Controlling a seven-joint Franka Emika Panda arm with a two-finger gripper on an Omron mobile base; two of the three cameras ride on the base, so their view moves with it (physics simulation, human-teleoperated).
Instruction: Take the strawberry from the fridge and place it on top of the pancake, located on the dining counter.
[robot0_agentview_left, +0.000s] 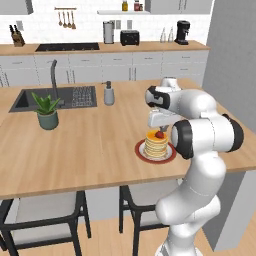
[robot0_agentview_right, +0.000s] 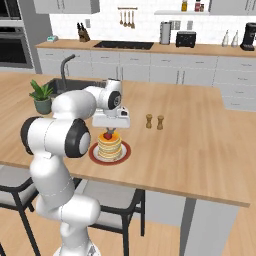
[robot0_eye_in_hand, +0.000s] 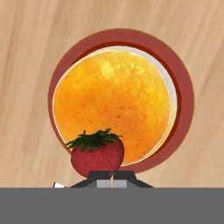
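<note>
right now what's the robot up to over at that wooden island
The white arm is holding a strawberry in its gripper directly above the pancake stack, which sits on a red plate on the dining counter. In the hand view the berry lies near one edge of the stack rather than over its middle. The gripper is shut on the berry, and whether the berry touches the top pancake cannot be told. A salt and pepper pair stands just beyond the plate.

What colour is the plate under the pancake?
Red, a dark red rim on the plate around the pancake; hand view shows it best.
</note>
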